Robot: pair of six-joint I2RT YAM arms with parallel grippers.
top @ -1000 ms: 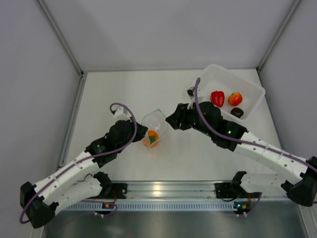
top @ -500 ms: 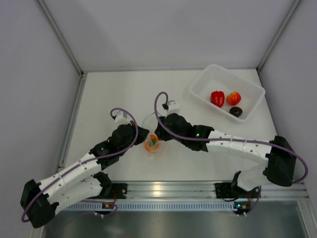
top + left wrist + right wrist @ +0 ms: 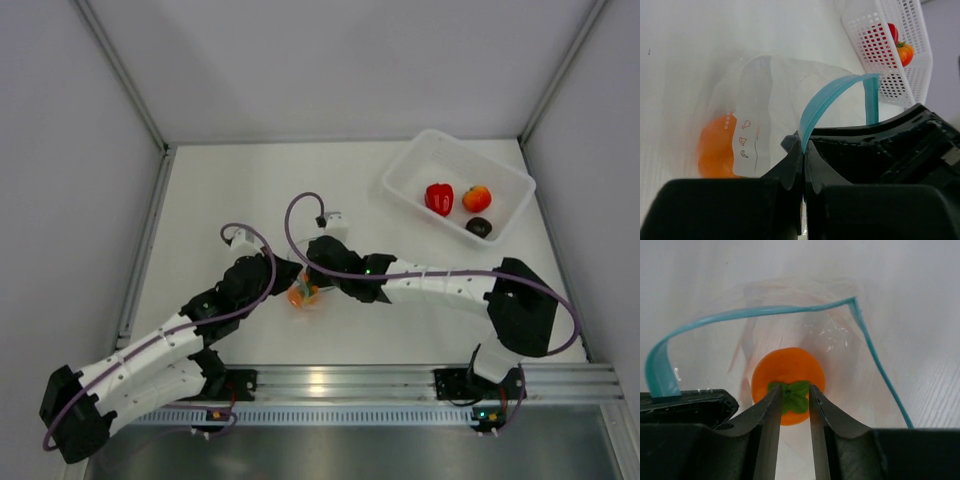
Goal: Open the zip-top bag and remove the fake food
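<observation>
Your left gripper pinches the zip-top bag; its mouth faces your right gripper, newly arrived, barely parted before the orange fruit.

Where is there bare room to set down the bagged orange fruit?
Bare tabletop runs from the left arm to the back wall; a strip lies between the tray and the right arm. The tray's left half is free; red pepper and two pieces fill its right. Crowded: the centre, left end effector and right end effector at the zip-top bag.
</observation>
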